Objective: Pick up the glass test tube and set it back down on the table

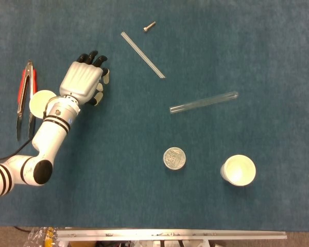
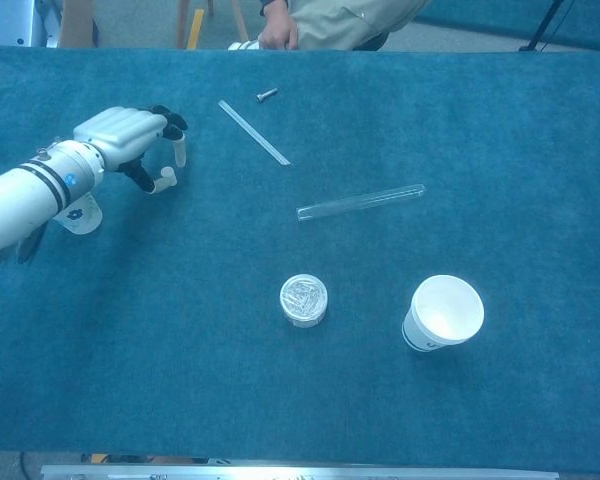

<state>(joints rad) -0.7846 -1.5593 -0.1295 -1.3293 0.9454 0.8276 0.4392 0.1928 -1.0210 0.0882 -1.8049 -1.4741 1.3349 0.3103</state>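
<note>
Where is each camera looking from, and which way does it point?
Head view: sits high, looking almost straight down on the table; shows the left hand and its arm.
Chest view: sits lower at the table's near edge, looking forward and down across it to a seated person beyond; shows the same left hand.
Both share the glass test tube, white cup and small round tin.
</note>
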